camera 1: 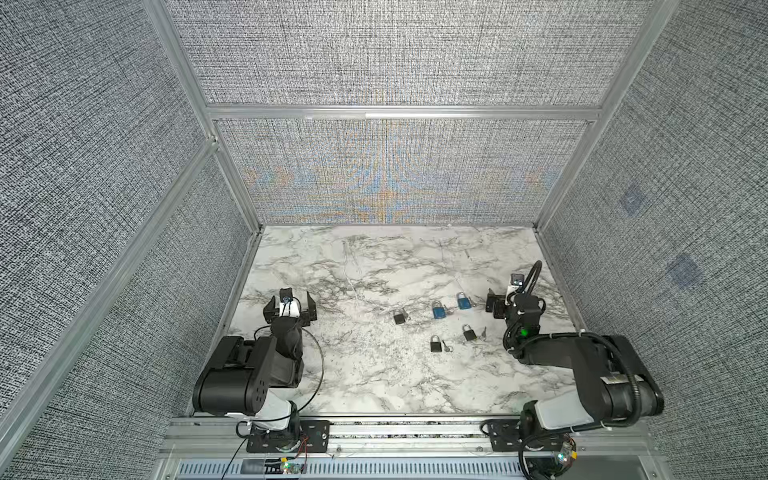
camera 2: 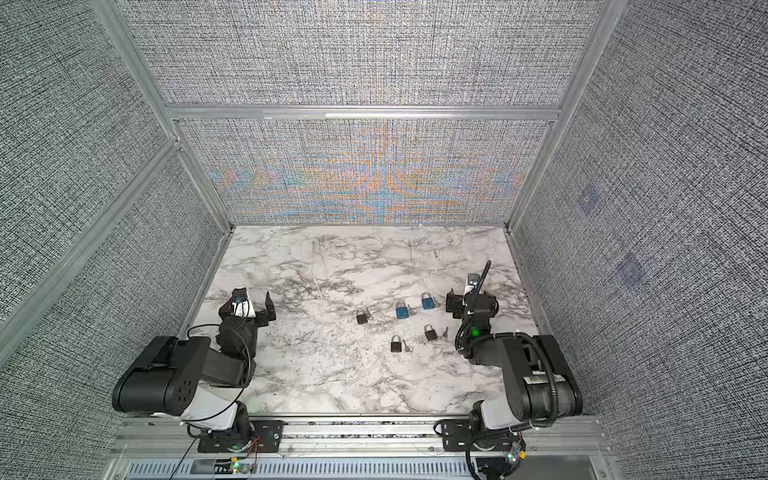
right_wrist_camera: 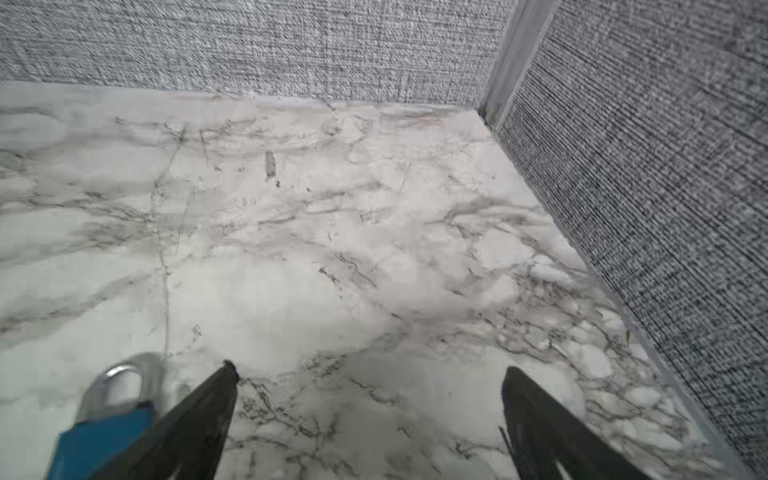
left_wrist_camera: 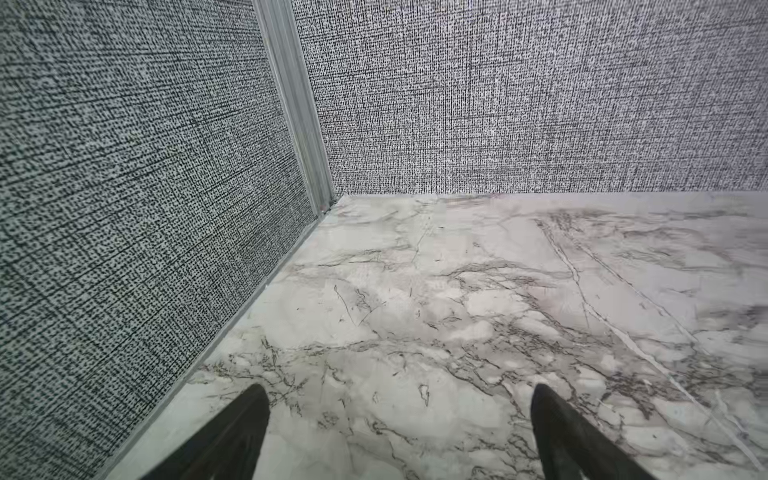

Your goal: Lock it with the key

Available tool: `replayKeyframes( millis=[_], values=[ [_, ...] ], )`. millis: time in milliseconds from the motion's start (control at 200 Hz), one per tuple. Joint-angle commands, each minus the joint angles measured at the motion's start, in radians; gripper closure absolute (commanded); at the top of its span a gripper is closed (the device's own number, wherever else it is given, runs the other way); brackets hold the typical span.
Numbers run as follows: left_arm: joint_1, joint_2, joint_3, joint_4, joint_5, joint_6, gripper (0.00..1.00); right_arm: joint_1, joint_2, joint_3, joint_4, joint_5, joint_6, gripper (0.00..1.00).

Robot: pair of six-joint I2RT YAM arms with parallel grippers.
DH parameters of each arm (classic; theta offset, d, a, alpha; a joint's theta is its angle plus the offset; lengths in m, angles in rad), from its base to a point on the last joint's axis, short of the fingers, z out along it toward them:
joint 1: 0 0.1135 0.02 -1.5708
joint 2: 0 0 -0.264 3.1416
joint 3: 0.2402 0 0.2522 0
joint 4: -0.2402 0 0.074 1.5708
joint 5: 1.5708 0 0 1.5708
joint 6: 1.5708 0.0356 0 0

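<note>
1. The marble table (camera 1: 374,386) is being viewed from above, with 6 o'clock being taken as the edge by the arm bases.
2. The nearest black padlock (camera 1: 436,344) is being seen lying flat at about 4 o'clock from table centre. The first key (camera 1: 446,347) is lying just beside it at its 3 o'clock.
3. The second black padlock (camera 1: 469,332) is lying at 2 o'clock of the nearest one, with the second key (camera 1: 482,331) just beside it at 3 o'clock.
4. The third black padlock (camera 1: 399,317) is lying near table centre.
5. The near blue padlock (camera 1: 437,310) is lying at 2 o'clock of the third black one, and the far blue padlock (camera 1: 463,301) at 2 o'clock of that.
6. The left gripper (camera 1: 290,305) is being held at the table's 9 o'clock side, well apart from every padlock. Its jaws are spread wide and nothing is being grasped.
7. The right gripper (camera 1: 515,301) is being held at the 3 o'clock side, near the far blue padlock (right_wrist_camera: 104,436). Its jaws are spread wide and empty, and in the right wrist view that padlock is lying outside them, beside one finger.
8. Shackle states and key insertion are too small to tell.
</note>
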State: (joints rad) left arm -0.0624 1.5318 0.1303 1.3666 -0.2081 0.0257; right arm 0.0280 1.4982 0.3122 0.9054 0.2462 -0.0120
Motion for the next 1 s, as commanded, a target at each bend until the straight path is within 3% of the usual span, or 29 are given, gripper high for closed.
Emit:
replayKeyframes(
  millis=[0,105,190,990],
  values=[
    [0.013,0.000,0.020,0.016,0.058,-0.010,0.01,-0.042,0.060,-0.047,0.253,-0.058,0.061,0.01],
    [0.018,0.001,0.036,-0.012,0.065,-0.010,0.01,-0.050,0.025,0.024,0.060,-0.061,0.072,0.01],
    [0.019,0.001,0.037,-0.015,0.065,-0.011,0.01,-0.051,0.053,0.002,0.151,-0.071,0.066,0.01],
    [0.016,0.004,0.043,-0.021,0.069,-0.002,0.01,-0.051,0.046,0.002,0.132,-0.070,0.064,0.01]
  ],
)
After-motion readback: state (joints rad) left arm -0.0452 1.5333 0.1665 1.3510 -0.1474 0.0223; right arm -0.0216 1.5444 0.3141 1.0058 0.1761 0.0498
